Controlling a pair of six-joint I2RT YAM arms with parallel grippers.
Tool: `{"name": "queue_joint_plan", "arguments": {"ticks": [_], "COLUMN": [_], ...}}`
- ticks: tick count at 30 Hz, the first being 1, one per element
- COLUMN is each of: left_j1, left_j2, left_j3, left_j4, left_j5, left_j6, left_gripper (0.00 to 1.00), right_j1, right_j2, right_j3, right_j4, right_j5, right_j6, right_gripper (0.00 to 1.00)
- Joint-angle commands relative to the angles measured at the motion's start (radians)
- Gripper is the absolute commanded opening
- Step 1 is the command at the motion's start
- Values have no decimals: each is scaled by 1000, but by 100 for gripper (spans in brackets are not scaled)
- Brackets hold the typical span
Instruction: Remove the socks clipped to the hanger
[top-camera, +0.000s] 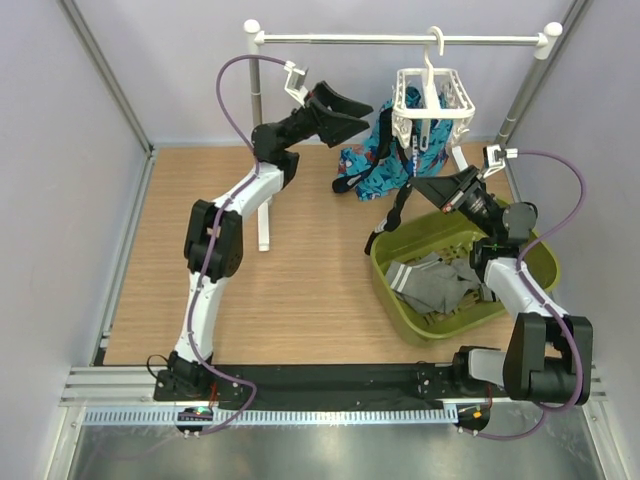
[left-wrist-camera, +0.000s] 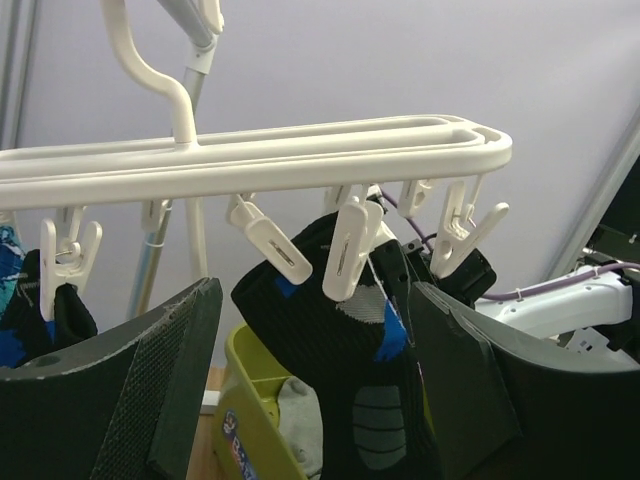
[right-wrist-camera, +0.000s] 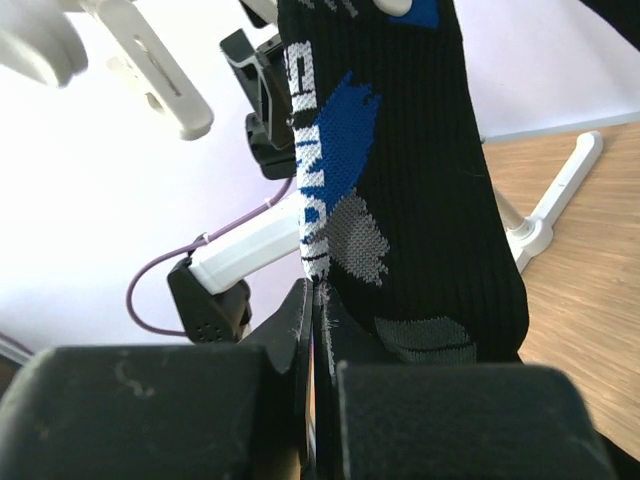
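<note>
Open counter (top-camera: 320, 280) lies between the stand's post (top-camera: 264, 218) and the basket (top-camera: 548, 265). Beneath the hanger (top-camera: 432, 105), dangling pegs (left-wrist-camera: 350, 250), a black sock (top-camera: 400, 205) and blue cloth (top-camera: 370, 165) crowd the passage. The rail (top-camera: 400, 40) closes it from above.

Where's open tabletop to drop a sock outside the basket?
Bare wood between the rail stand's foot and the green basket, and between the left arm and the left wall. Crowded under the hanger: blue cloth, black sock, right end effector.
</note>
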Motion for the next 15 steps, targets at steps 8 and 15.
{"name": "queue_joint_plan", "arguments": {"ticks": [8, 15], "left_j1": [-24, -36], "left_j2": [144, 219], "left_j3": [154, 229], "left_j4": [87, 77], "left_j5": [-45, -83], "left_j6": [-166, -189], "left_gripper": [78, 69], "right_j1": [10, 19], "right_j2": [52, 86], "right_j3": [61, 68], "right_j4": [136, 192], "right_j5": [-59, -79], "right_j6": [79, 122], "right_gripper": [1, 1]}}
